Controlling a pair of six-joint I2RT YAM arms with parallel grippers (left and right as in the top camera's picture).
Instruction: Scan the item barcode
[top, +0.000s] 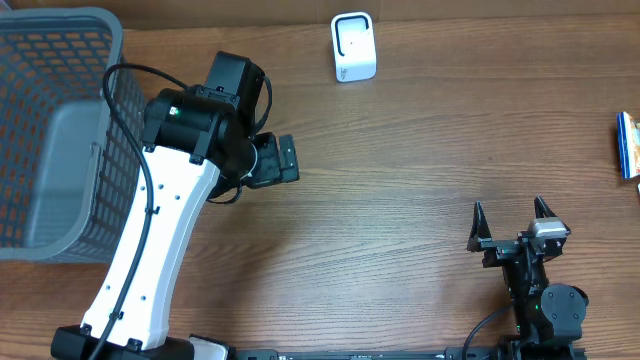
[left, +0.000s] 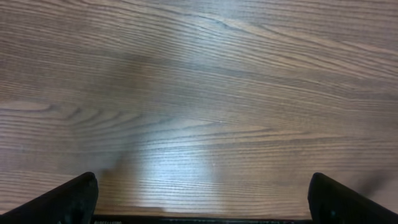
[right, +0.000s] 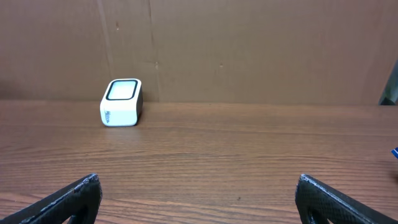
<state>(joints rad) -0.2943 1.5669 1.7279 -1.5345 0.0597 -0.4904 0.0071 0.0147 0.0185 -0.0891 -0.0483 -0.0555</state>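
Note:
A white barcode scanner (top: 353, 47) with a dark window stands at the back of the wooden table; it also shows in the right wrist view (right: 122, 102). A blue item (top: 628, 145) lies at the far right edge, partly cut off, and its barcode is not visible. My left gripper (top: 277, 160) hangs open over bare wood left of centre, and the left wrist view (left: 202, 186) shows nothing between its fingers. My right gripper (top: 510, 210) rests open near the front right, pointing toward the back, with only tabletop between its fingers (right: 199, 186).
A grey mesh basket (top: 60, 60) fills the back left corner, close beside the left arm. A brown cardboard wall (right: 249, 50) stands behind the table. A sliver of blue (right: 395, 152) shows at the right edge of the right wrist view.

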